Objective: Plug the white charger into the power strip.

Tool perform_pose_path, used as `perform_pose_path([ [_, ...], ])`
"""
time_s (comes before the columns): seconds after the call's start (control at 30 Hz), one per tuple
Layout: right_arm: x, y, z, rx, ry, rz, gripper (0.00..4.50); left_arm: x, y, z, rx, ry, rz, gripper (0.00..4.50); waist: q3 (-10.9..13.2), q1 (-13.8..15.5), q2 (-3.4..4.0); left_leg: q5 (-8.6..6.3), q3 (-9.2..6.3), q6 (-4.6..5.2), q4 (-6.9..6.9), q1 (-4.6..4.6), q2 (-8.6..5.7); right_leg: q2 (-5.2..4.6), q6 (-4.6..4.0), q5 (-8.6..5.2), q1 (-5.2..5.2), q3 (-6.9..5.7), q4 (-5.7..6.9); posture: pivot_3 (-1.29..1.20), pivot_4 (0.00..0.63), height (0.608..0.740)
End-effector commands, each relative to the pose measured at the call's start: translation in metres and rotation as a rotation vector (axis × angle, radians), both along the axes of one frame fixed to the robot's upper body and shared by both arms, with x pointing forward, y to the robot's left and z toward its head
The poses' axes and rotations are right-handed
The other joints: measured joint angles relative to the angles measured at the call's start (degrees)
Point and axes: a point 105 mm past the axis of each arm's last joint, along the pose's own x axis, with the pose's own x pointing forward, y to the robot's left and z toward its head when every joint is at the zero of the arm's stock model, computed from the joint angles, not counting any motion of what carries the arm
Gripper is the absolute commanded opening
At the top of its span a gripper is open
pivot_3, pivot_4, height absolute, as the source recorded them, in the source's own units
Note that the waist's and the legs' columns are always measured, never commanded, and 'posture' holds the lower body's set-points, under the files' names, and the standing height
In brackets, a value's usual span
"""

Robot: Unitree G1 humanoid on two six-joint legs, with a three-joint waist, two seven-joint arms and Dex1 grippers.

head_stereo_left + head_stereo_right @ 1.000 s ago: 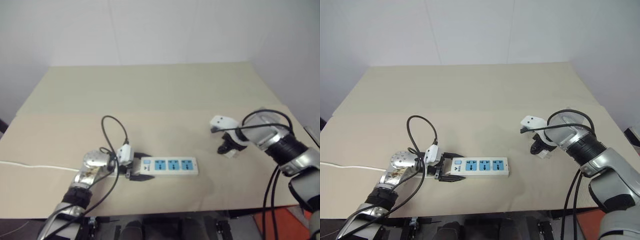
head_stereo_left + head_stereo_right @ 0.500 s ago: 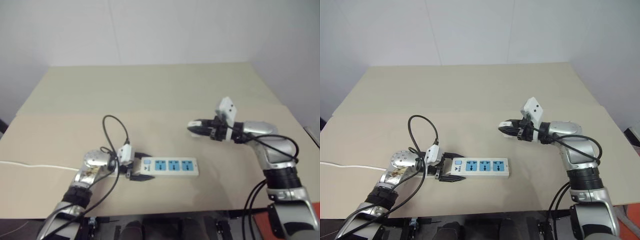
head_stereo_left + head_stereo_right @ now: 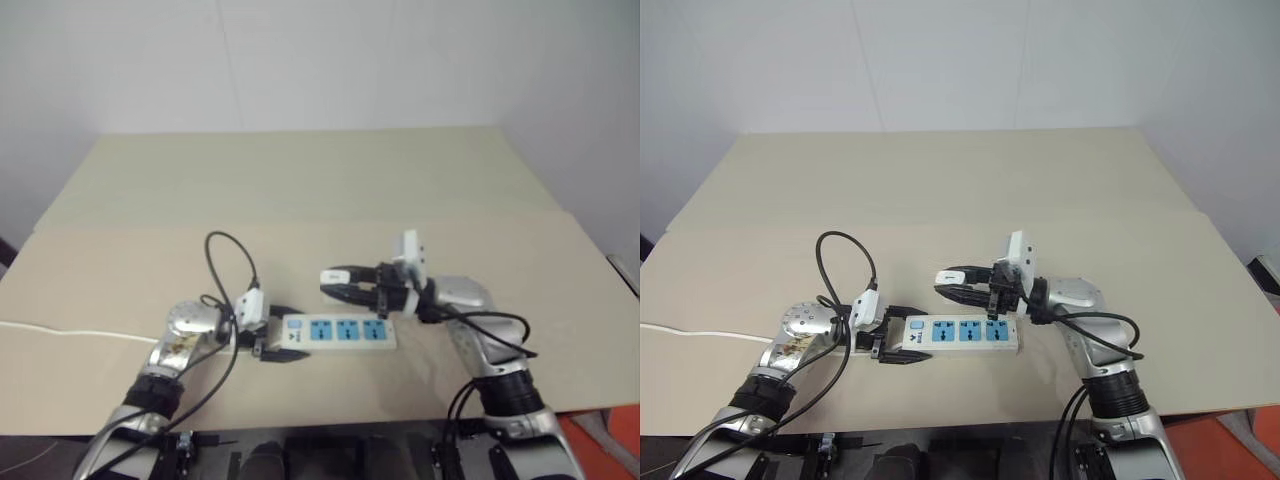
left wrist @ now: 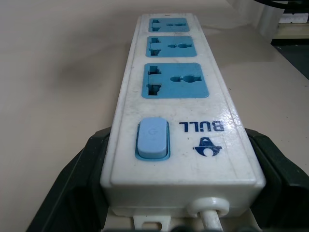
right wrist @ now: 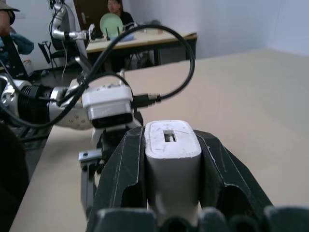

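While our right gripper (image 3: pixel 958 280) hovers just above the strip (image 3: pixel 962 334) on the table (image 3: pixel 970 190), its fingers are clamped flat on the charger (image 5: pixel 172 159). It looks light, rigid and smooth, so side faces suit us. Our left gripper (image 3: pixel 902 340) straddles the strip's switch end, apparently bracing it. We can't make out the prongs. A black cable (image 3: pixel 845 262) loops nearby, clear of the sockets.
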Motion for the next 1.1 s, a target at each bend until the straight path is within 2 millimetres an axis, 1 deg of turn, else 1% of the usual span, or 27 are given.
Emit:
perform_pose_path([
  [0.03, 0.0, 0.004, -0.003, 0.007, -0.059, -0.032, 1.12, -0.004, 0.002, -0.011, 0.054, 0.038, -0.008, 3.32, 0.0, 0.0, 0.0, 0.0, 0.0, 0.0, 0.0, 0.0, 0.0, 0.0, 0.0, 0.0, 0.0, 0.0, 0.0, 0.0, 0.15, 0.74],
  [0.23, -0.007, 0.008, -0.01, 0.087, -0.082, 0.001, 1.12, -0.005, 0.006, -0.01, 0.061, 0.04, 0.0, 3.32, 0.0, -0.1, 0.0, 0.0, 0.01, 0.0, 0.0, 0.02, 0.01, 0.02, 0.0, 0.0, -0.01, 0.01, 0.0, 0.0, 0.15, 0.74],
  [0.4, -0.009, 0.011, -0.018, 0.087, -0.072, 0.024, 1.12, -0.005, 0.009, -0.009, 0.071, 0.043, 0.007, 3.32, 0.0, -0.3, 0.0, 0.0, 0.01, -0.01, 0.0, 0.07, 0.02, 0.03, -0.01, 0.0, 0.01, 0.02, 0.01, 0.0, 0.15, 0.74],
  [0.57, -0.013, 0.018, -0.029, 0.023, -0.06, 0.082, 1.12, -0.005, 0.009, -0.01, 0.074, 0.046, 0.01, 3.32, 0.0, -0.4, 0.0, 0.0, 0.03, -0.01, -0.01, 0.13, 0.02, 0.04, -0.02, -0.01, 0.01, 0.04, 0.01, 0.0, 0.15, 0.74],
  [0.87, -0.008, 0.02, -0.036, 0.003, -0.044, 0.082, 1.12, -0.007, 0.01, -0.01, 0.075, 0.051, 0.013, 3.32, 0.0, -0.4, 0.0, 0.0, 0.03, -0.01, -0.01, 0.17, 0.02, 0.04, -0.03, -0.02, 0.01, 0.06, 0.01, 0.0, 0.15, 0.74],
  [1.1, -0.005, 0.023, -0.034, 0.01, -0.047, 0.081, 1.12, -0.009, 0.009, -0.012, 0.072, 0.055, 0.017, 3.32, 0.0, -0.5, 0.0, 0.0, 0.05, -0.01, -0.01, 0.2, 0.02, 0.04, -0.03, -0.02, 0.02, 0.08, 0.01, 0.0, 0.15, 0.74],
])
